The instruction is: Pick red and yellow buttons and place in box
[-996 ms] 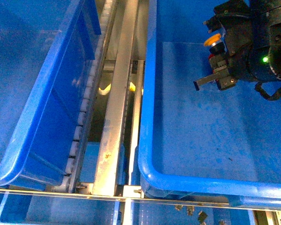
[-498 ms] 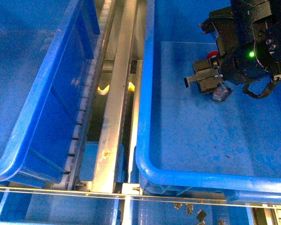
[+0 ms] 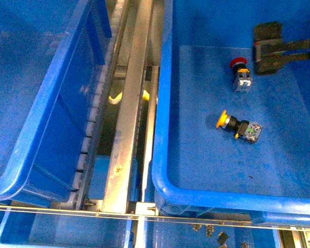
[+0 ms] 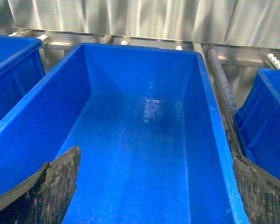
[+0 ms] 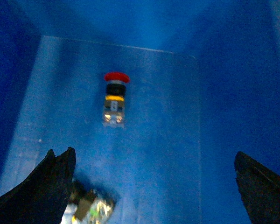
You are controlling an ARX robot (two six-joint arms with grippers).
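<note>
A red button (image 3: pixel 241 70) and a yellow button (image 3: pixel 237 125) lie on their sides on the floor of the large blue box (image 3: pixel 196 197) at the right of the front view. My right gripper (image 3: pixel 268 47) is open and empty above the box's far right, clear of both buttons. In the right wrist view the red button (image 5: pixel 115 98) lies ahead of the open gripper (image 5: pixel 154 196). The yellow button's contact block (image 5: pixel 91 207) shows beside one finger (image 5: pixel 51 186). My left gripper (image 4: pixel 154 196) is open and empty over an empty blue bin (image 4: pixel 130 154).
Another deep blue bin (image 3: pixel 36 103) stands tilted at the left. A metal conveyor rail (image 3: pixel 129 103) runs between the two bins. Small loose parts (image 3: pixel 217 236) lie in a tray below the box's near rim.
The right gripper carried the yellow button down into the box, let it go and drew back up and to the right. The yellow button now lies on the floor near the red one.
</note>
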